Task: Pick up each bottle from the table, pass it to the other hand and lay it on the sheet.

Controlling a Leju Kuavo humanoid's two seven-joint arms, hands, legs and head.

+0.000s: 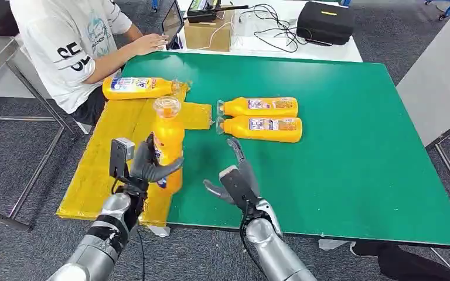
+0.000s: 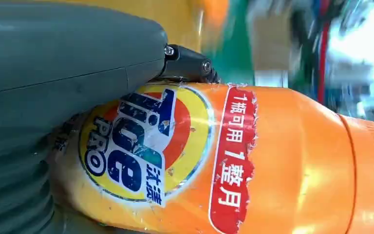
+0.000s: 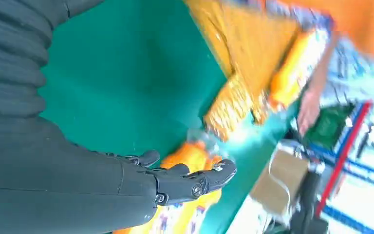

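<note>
Over the sheet (image 1: 111, 146), left hand (image 1: 146, 167) gripping bottle (image 1: 168, 143)

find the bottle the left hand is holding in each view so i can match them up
Head view: the held bottle stands upright in the left hand, over the edge of the yellow sheet.
Left wrist view: its labelled orange body lies beside the hand's grey cover.
Right wrist view: a blurred orange shape in one corner, probably this bottle; I cannot be sure.
Shared landmark: the green table, also at.

A person in a white T-shirt (image 1: 70, 41) sits at the far left – beside a cardboard box (image 1: 207, 34) and a black case (image 1: 326, 22).
</note>
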